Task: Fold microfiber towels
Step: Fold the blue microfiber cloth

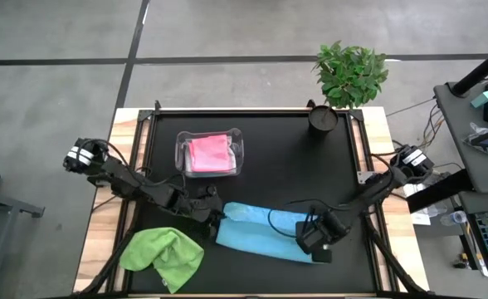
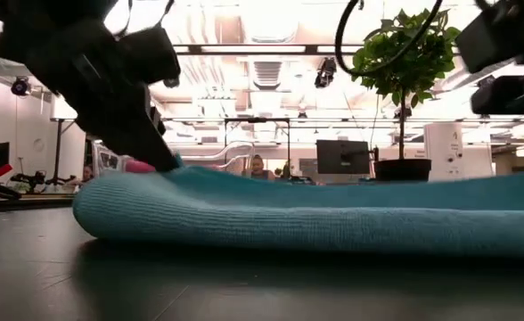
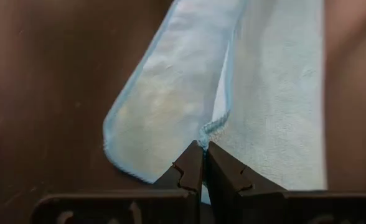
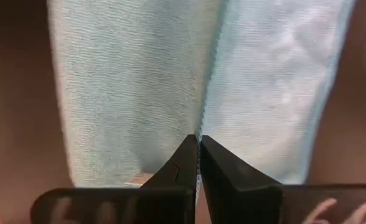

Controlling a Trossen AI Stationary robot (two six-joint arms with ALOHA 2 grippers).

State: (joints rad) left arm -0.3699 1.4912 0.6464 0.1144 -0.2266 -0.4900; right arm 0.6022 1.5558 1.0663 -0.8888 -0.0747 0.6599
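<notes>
– Where is the blue towel (image 1: 265, 232)?

– Flat on the black table (image 1: 269, 133), near the front edge, folded into a long strip.

– What are the grippers doing?

– The left gripper (image 1: 213, 218) is squeezed tight on the towel's left end. The right gripper (image 1: 317, 247) pinches its right end.

– Any more towels?

– A green towel (image 1: 163, 253) sits bunched at the front left corner (a pink towel (image 1: 209, 153) lies in the clear tub (image 1: 236, 149) farther back).

This is a big lab room. Behind the table (image 2: 30, 267) you see computer screens (image 2: 342, 157), bright ceiling lights (image 2: 271, 49), work desks (image 1: 476, 124) with cables, and a person (image 2: 259, 167).
</notes>
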